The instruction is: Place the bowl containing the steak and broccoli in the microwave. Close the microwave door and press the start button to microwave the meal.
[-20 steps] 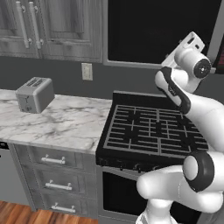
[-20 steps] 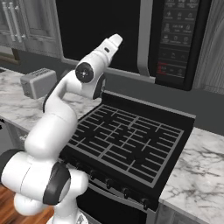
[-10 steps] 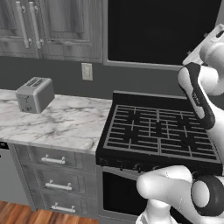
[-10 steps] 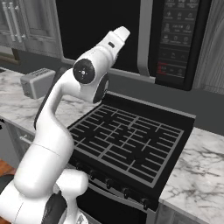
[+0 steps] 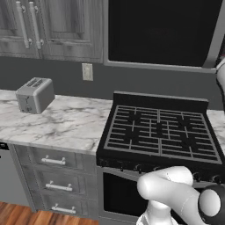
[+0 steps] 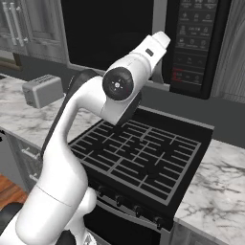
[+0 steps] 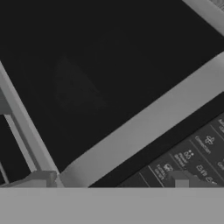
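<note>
The microwave (image 6: 143, 33) hangs over the stove, and its black glossy door (image 5: 162, 30) lies flush in its grey frame, shut. In the right base view my arm reaches up and its white hand (image 6: 155, 45) is at the seam between the door (image 6: 110, 28) and the control panel (image 6: 194, 43). The hand view looks close up at the door (image 7: 109, 65), a grey frame strip and the button panel (image 7: 192, 162). My gripper (image 7: 113, 181) is open with nothing between its fingertips (image 7: 181, 179). The bowl, steak and broccoli are hidden.
Below the microwave is a black gas stove (image 5: 160, 132) with grates. A silver toaster (image 5: 35, 94) stands on the marble counter (image 5: 66, 123) at the left. Grey cabinets (image 5: 52, 26) hang above it, with drawers (image 5: 55, 176) below the counter.
My arm has swung up and to the right, and the hand has risen from in front of the door to the door's edge by the control panel. The jaws have widened slightly.
</note>
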Controlling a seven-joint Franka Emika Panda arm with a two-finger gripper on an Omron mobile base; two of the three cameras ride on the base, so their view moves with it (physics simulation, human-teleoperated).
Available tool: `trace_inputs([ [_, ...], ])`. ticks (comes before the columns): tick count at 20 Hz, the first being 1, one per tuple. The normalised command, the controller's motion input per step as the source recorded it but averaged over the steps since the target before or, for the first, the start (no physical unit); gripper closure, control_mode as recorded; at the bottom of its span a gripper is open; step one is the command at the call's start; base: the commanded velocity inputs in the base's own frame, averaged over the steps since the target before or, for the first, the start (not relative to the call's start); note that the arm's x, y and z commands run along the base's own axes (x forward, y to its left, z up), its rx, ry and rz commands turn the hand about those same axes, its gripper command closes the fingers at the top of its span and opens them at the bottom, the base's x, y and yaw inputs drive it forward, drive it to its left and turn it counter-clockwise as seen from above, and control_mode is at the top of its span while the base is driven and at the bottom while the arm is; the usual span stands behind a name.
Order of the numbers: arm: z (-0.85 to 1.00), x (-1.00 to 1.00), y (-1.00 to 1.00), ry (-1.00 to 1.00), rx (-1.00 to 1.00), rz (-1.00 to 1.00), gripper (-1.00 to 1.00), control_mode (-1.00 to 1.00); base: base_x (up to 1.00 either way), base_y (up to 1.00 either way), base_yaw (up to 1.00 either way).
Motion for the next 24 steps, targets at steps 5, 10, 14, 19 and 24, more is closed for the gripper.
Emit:
trace_inputs([
  [5, 0.0, 0.0, -0.29, 0.0, 0.0, 0.0, -1.0, -1.0, 0.0, 0.0, 0.0],
  [10, 0.0, -0.1, -0.19, 0.0, 0.0, -0.05, 1.0, -1.0, 0.0, 0.0, 0.0],
  [14, 0.0, -0.22, -0.23, 0.0, 0.0, -0.16, 1.0, -1.0, 0.0, 0.0, 0.0],
  [19, -0.03, -0.21, -0.26, 0.0, 0.14, -0.33, 1.0, -1.0, 0.0, 0.0, 0.0],
  [24, -0.23, -0.14, -0.28, 0.0, 0.47, -0.43, 1.0, -1.0, 0.0, 0.0, 0.0],
])
